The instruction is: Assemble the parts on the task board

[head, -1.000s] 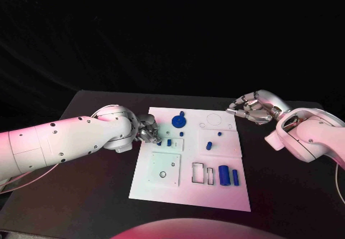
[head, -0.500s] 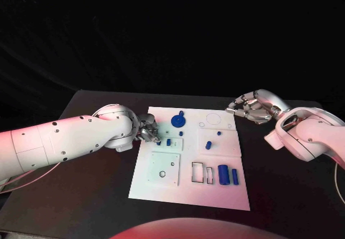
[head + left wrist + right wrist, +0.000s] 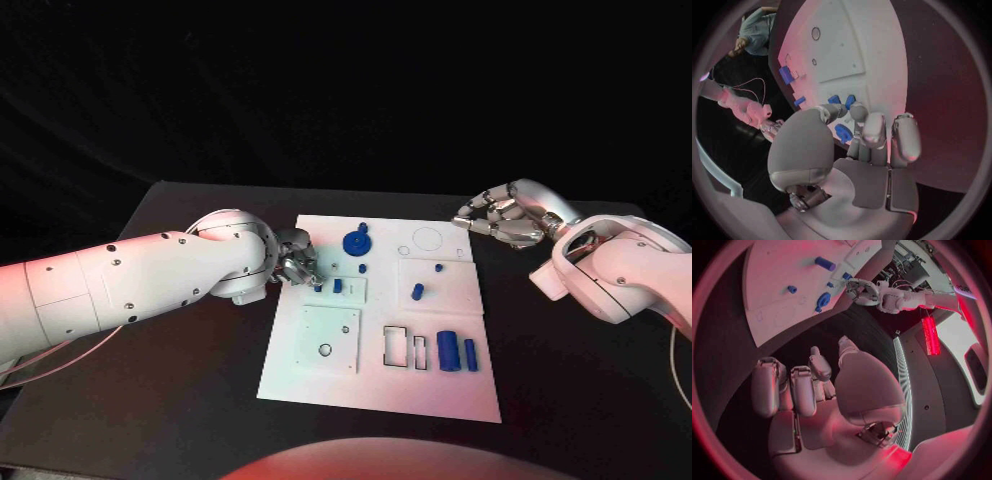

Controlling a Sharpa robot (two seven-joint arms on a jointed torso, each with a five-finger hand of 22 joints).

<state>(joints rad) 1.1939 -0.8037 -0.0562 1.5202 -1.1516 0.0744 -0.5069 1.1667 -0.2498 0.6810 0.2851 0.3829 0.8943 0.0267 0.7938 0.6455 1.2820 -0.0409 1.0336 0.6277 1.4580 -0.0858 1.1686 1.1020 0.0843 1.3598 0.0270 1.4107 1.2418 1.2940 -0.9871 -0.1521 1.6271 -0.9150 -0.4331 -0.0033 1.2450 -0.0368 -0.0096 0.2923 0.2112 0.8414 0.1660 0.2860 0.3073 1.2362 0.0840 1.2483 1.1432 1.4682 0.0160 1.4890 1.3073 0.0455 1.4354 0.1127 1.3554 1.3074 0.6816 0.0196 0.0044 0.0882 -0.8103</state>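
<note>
"Why is the white task board (image 3: 378, 385) in the middle of the surface (image 3: 188, 400)?"

"So both arms can reach it, I think. The left robot hand (image 3: 297, 262) sits at the board's left edge, fingers curled by a small blue part (image 3: 339, 286); I cannot tell if it holds anything."

"And the right robot hand (image 3: 500, 217)?"

"Beside the board's far right corner, fingers curled, holding nothing."

The left hand (image 3: 297, 262) hangs low with its fingers (image 3: 870, 131) curled together, thumb alongside. The right hand (image 3: 500, 218) hovers with its fingers (image 3: 795, 387) loosely bent, holding nothing.
</note>
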